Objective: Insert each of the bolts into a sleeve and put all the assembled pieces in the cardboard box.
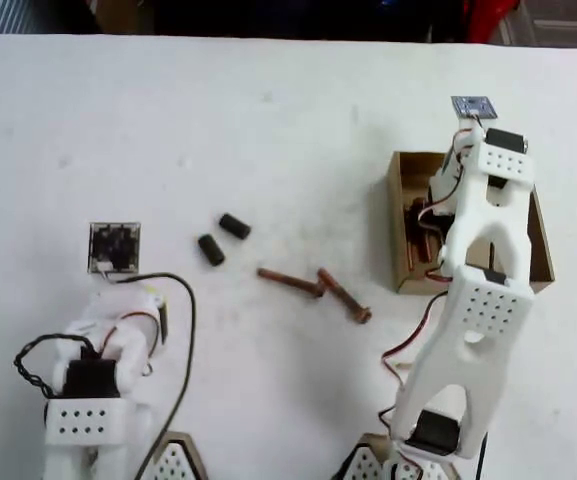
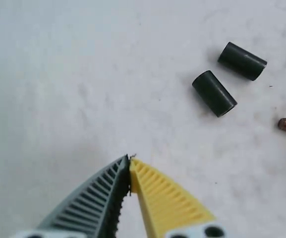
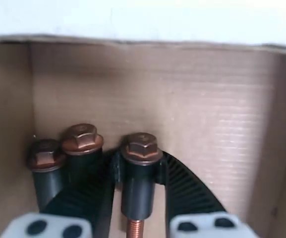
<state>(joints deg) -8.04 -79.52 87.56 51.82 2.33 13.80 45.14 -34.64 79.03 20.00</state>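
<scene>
Both arms are built of white printed shells. The left arm (image 1: 93, 325) carries a perforated white plate (image 1: 81, 420), a black servo block (image 1: 88, 378), a thick black cable (image 1: 186, 330), a braided black cable (image 1: 26, 365), thin red wires (image 1: 118, 335) and a dark square camera board (image 1: 115, 247). The right arm (image 1: 468, 350) has a perforated panel (image 1: 490, 300), a black servo (image 1: 505, 140), red and black wires (image 1: 413, 350) and a small blue circuit board (image 1: 473, 105). The left gripper (image 2: 129, 161) pairs a grey ribbed finger (image 2: 90, 201) with a yellow one (image 2: 165, 201). The right gripper (image 3: 139, 163) has black ribbed fingers (image 3: 185, 183) on white mounts (image 3: 197, 225) with round holes.
</scene>
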